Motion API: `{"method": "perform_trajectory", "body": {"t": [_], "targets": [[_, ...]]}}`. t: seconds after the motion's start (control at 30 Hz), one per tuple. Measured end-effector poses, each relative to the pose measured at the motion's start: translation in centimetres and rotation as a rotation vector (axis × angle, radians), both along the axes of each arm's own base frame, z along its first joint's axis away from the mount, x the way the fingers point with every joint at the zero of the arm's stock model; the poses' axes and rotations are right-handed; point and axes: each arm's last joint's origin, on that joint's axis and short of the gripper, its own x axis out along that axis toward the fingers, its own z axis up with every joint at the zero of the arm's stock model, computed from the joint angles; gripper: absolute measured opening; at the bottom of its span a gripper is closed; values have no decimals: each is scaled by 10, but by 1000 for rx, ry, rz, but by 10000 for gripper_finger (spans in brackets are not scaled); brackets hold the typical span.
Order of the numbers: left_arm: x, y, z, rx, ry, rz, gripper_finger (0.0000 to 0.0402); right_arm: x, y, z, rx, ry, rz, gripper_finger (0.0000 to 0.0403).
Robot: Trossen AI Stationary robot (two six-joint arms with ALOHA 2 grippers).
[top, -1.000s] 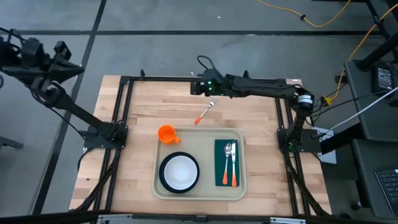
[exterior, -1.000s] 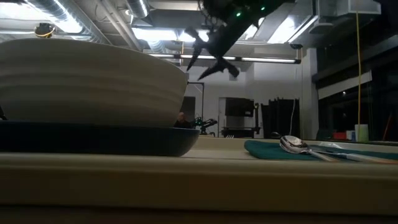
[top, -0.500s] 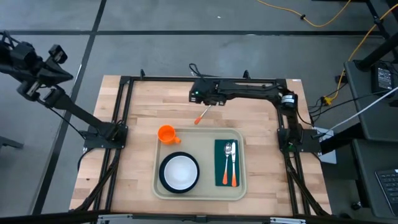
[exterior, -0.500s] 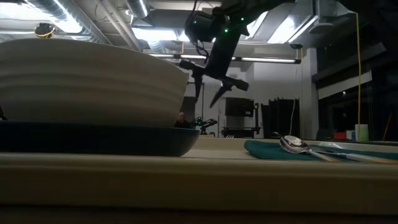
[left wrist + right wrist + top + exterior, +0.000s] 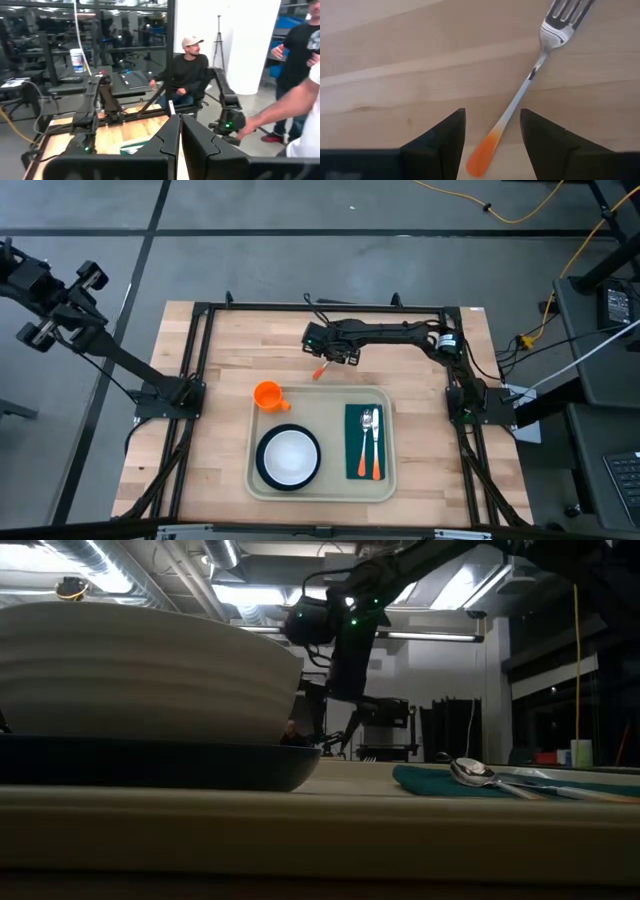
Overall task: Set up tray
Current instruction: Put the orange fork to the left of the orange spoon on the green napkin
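The beige tray [image 5: 322, 405] lies on the near half of the table. It carries a white bowl on a dark plate [image 5: 289, 457], and a green napkin [image 5: 352, 442] with a spoon and a knife [image 5: 371, 442]. An orange cup [image 5: 267, 394] stands at the tray's far left corner. A fork with an orange handle [image 5: 320, 370] [image 5: 522, 97] lies flat on the wood beyond the tray. My right gripper [image 5: 331, 354] [image 5: 492, 137] is low over the fork, open, one finger on each side of the handle. My left gripper [image 5: 180, 132] is shut and raised beyond the table's left edge.
A black metal frame [image 5: 205, 360] borders the table, with both arm bases on it. In the low view the bowl [image 5: 140, 670] fills the left and the napkin with cutlery [image 5: 480, 776] sits at the right. People [image 5: 187, 75] are in the room beyond the table.
My right gripper has come down from well above the table to just over the fork, shifting a little toward the near edge, and stays open. My left arm has drawn farther out past the table's left edge. The fork and the tray's items have stayed put.
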Motion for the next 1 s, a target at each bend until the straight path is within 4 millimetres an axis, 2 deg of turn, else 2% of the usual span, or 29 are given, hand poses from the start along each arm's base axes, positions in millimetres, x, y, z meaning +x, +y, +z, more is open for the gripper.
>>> {"method": "perform_trajectory", "body": {"t": [0.47, 0.6, 0.77, 1.0], "targets": [[-10, 4, -1, 15, -9, -24, 12, -11, 1, -11, 56, 90, -215, 193], [-14, 5, 0, 31, -33, -42, 15, -8, -2, -14, 85, 54, -282, 193], [-17, 6, -1, 44, -43, -57, 12, -1, -12, -23, 142, -20, -284, 193], [-19, 7, -3, 49, -32, -58, 15, -3, -13, -30, 195, -3, -339, 193]]}}
